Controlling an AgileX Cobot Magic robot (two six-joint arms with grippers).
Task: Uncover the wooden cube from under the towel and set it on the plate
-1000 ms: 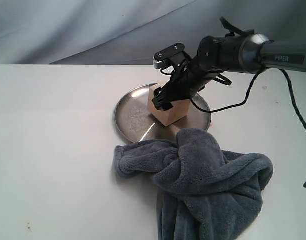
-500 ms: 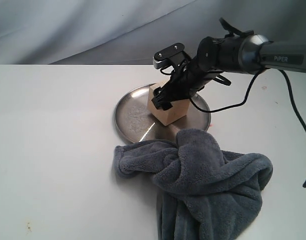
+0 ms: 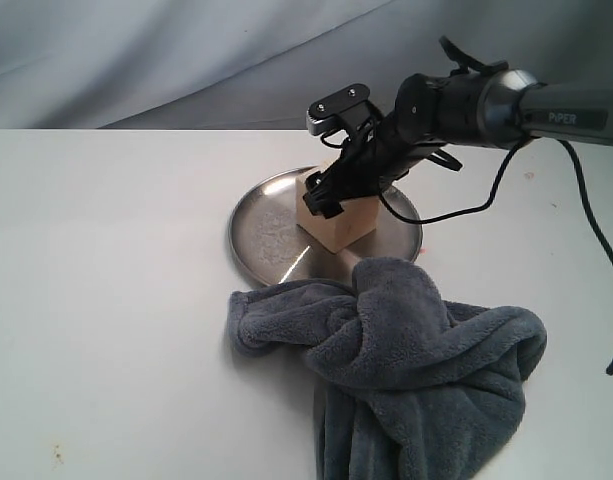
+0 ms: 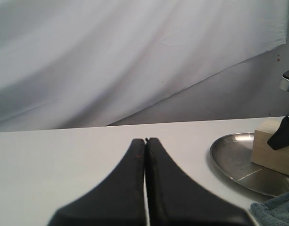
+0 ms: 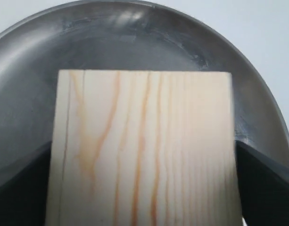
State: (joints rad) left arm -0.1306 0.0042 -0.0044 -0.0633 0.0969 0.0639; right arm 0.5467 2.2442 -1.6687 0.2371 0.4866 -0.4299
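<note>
The wooden cube [image 3: 336, 226] stands near the middle of the silver plate [image 3: 261, 235]. My right gripper [image 3: 331, 196] comes down on it from the right, one black finger against each side of the cube, the jaws opening. In the right wrist view the cube [image 5: 144, 141] fills the space between the fingers [image 5: 262, 183], with the plate [image 5: 135, 42] beneath. The blue-grey towel [image 3: 406, 370] lies bunched in front of the plate, its fold touching the near rim. My left gripper [image 4: 145, 140] is shut and empty, well above the table, left of the plate [image 4: 231, 157].
A grey cloth backdrop [image 3: 186, 60] hangs behind the white table [image 3: 106, 300]. The right arm's black cable [image 3: 586, 230] loops down at the right edge. The towel runs off the table's near edge.
Almost nothing has moved. The right gripper and cube have shifted very slightly; the cube stays on the plate and the towel lies as before.
</note>
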